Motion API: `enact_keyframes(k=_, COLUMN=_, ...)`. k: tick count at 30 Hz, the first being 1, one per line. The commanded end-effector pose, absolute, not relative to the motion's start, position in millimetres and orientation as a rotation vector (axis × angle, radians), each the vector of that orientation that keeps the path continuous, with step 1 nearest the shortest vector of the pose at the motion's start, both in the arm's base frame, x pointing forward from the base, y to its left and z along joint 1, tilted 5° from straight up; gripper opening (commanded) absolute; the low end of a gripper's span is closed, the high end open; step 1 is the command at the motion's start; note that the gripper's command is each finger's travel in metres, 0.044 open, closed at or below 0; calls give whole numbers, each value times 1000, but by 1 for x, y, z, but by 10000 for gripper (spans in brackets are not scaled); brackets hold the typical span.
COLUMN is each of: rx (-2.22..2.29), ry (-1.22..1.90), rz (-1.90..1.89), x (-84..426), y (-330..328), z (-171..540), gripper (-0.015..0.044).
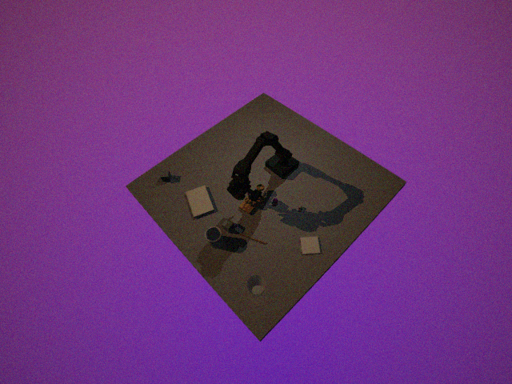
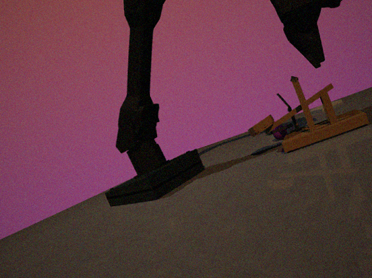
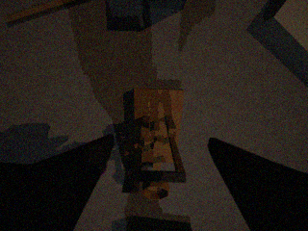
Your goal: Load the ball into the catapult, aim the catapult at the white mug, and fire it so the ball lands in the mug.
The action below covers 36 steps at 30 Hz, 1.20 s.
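Observation:
The orange-brown wooden catapult point(image 1: 248, 206) point(image 2: 329, 131) point(image 3: 159, 102) stands on the table, its throwing arm's cup end point(image 2: 262, 125) toward the robot base. My gripper point(image 1: 254, 194) point(image 2: 317, 65) point(image 3: 161, 141) is open and empty above the catapult, with its fingers spread on either side of it in the wrist view. A small purple ball point(image 1: 274, 202) point(image 2: 279, 131) lies beside the catapult's base end, outside the cup. A round, pale-rimmed cup point(image 1: 213, 234) stands beyond the catapult, probably the white mug; its handle cannot be made out. The inside of the catapult's cup is too dark to tell.
A large pale block point(image 1: 200, 201) and a smaller one point(image 1: 310, 245) lie on the table. A thin stick point(image 1: 256, 239) and a dark box point(image 1: 233, 226) are near the pale-rimmed cup. A small pale vessel point(image 1: 256, 285) stands near the front corner. A dark object point(image 1: 168, 178) is at far left.

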<state>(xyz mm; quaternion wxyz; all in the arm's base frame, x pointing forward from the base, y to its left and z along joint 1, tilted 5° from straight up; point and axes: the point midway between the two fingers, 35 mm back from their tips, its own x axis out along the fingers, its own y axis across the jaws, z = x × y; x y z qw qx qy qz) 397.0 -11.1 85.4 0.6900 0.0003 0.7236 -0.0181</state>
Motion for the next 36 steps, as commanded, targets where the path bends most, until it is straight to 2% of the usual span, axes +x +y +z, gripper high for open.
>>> enact_keyframes(k=1, rx=4, ry=1609, rz=-43, x=395, y=-10, z=111, gripper=440)
enact_keyframes(k=2, rx=0, ry=1604, rz=-40, x=398, y=-11, z=96, gripper=440)
enact_keyframes(k=9, rx=4, ry=1613, rz=-37, x=393, y=-10, z=104, gripper=440)
enact_keyframes(k=14, rx=4, ry=1613, rz=-37, x=391, y=-11, z=61, gripper=440)
enact_keyframes(k=36, rx=4, ry=1613, rz=-37, x=391, y=-12, z=32, gripper=440)
